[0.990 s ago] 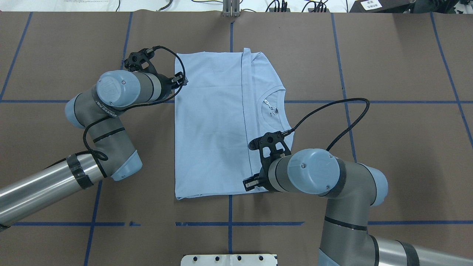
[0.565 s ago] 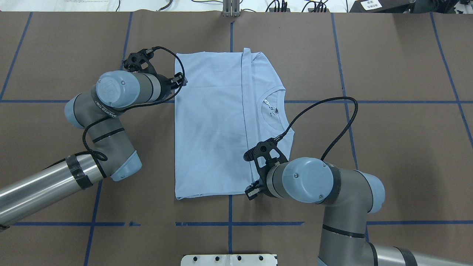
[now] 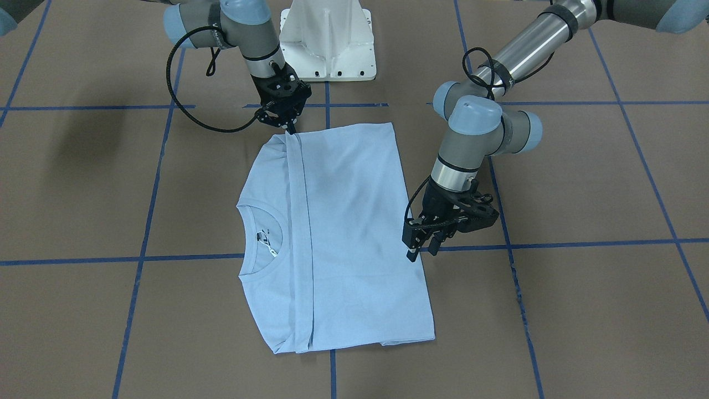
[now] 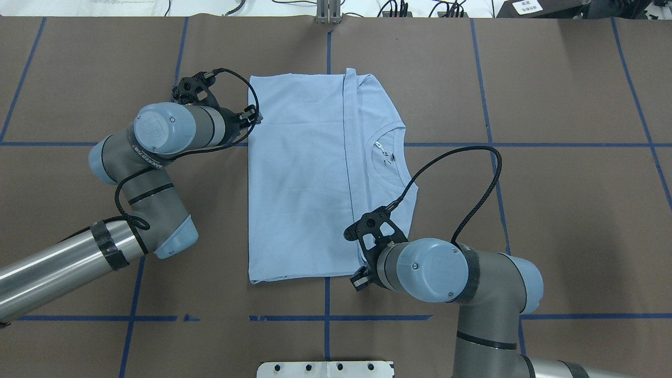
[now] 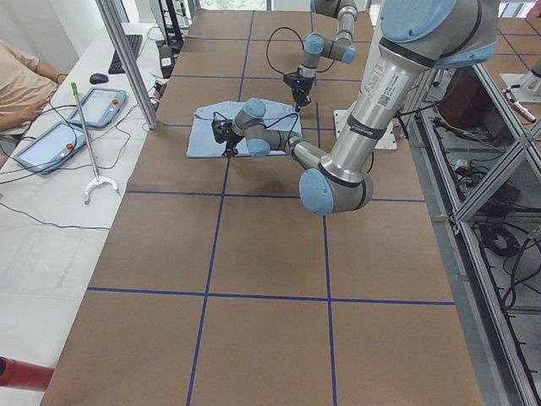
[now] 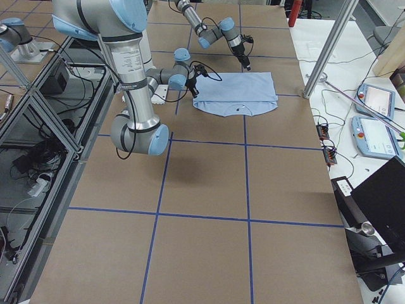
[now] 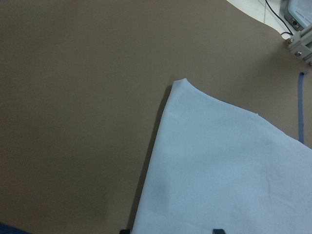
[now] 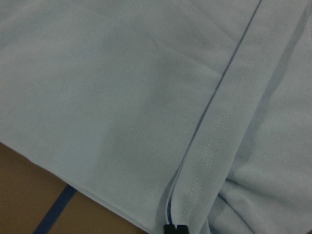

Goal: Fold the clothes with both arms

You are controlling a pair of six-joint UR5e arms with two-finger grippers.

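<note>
The light blue T-shirt (image 4: 299,184) lies flat on the brown table, folded lengthwise, its round neck and white tag (image 4: 386,155) showing beside the folded-over panel. My left gripper (image 4: 254,116) is open at the shirt's long side edge; in the left wrist view its fingertips (image 7: 218,231) straddle that edge. My right gripper (image 4: 358,281) is shut, its tip at the shirt's near edge where the hem seam (image 8: 229,117) ends. Whether it pinches any cloth I cannot tell. In the front view the left gripper (image 3: 421,252) and right gripper (image 3: 289,130) stand at adjacent sides of the shirt (image 3: 343,233).
Blue tape lines (image 4: 328,304) grid the brown table cover. The white pedestal base (image 3: 327,44) stands at the robot's side of the table. A metal post (image 4: 328,13) rises at the far edge. A seated person (image 5: 21,85) and tablets (image 5: 97,106) are beyond it.
My right gripper has come down and closed at the shirt's near edge. My left gripper has stayed almost still at the side edge. The shirt lies unchanged.
</note>
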